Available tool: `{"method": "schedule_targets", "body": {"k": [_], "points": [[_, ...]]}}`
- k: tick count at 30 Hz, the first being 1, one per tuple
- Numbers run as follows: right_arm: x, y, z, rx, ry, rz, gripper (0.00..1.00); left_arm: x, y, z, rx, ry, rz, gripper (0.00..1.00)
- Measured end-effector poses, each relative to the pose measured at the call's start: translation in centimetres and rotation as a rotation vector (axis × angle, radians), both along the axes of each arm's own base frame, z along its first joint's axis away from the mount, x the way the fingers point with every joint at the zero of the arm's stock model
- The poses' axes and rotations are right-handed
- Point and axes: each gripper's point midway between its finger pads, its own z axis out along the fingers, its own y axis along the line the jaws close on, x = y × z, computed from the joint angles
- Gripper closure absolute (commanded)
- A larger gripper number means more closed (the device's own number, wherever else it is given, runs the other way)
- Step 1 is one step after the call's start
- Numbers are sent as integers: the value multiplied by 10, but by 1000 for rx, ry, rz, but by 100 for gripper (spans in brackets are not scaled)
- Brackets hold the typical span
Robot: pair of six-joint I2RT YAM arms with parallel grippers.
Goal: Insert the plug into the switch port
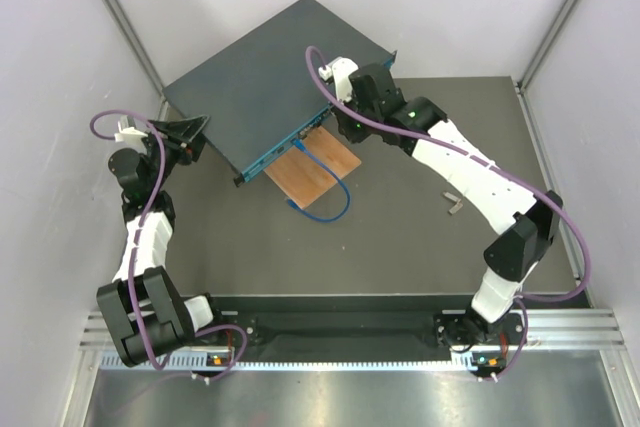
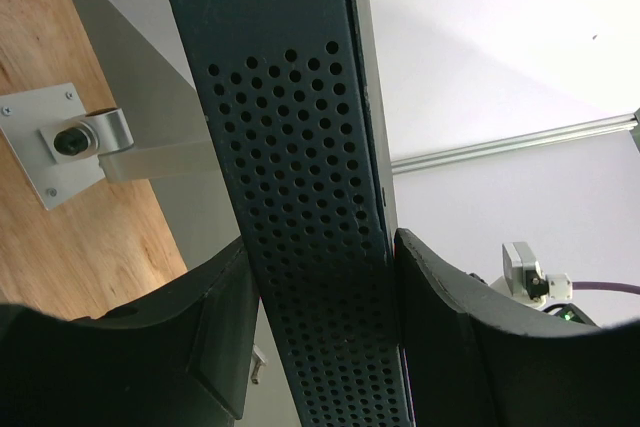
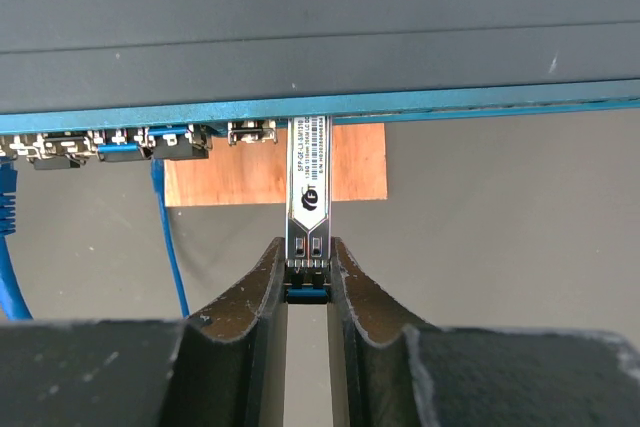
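The switch [image 1: 270,77] is painted metal, a matt dark blue-teal, and its narrow side is punched with small round holes. The plug [image 3: 307,197] is bare bright metal with a dull sheen and a white printed label. My fingers [image 3: 255,307] are black plastic, matt and faintly grainy. The board [image 1: 313,172] is smooth brown wood with visible grain. The cable [image 3: 171,237] has a smooth blue plastic jacket.

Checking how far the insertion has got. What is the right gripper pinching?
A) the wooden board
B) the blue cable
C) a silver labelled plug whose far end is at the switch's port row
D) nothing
C: in the right wrist view the right gripper is closed on the tail of the silver plug, whose far end reaches the port row of the switch.
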Motion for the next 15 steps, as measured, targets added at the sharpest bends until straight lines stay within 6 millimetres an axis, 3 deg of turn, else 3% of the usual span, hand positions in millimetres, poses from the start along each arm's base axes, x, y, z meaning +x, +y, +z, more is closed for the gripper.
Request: {"method": "schedule_targets", "body": {"k": [15], "points": [[-2, 4, 1, 12, 16, 21, 100, 0, 0, 0, 4, 2, 7, 100]]}}
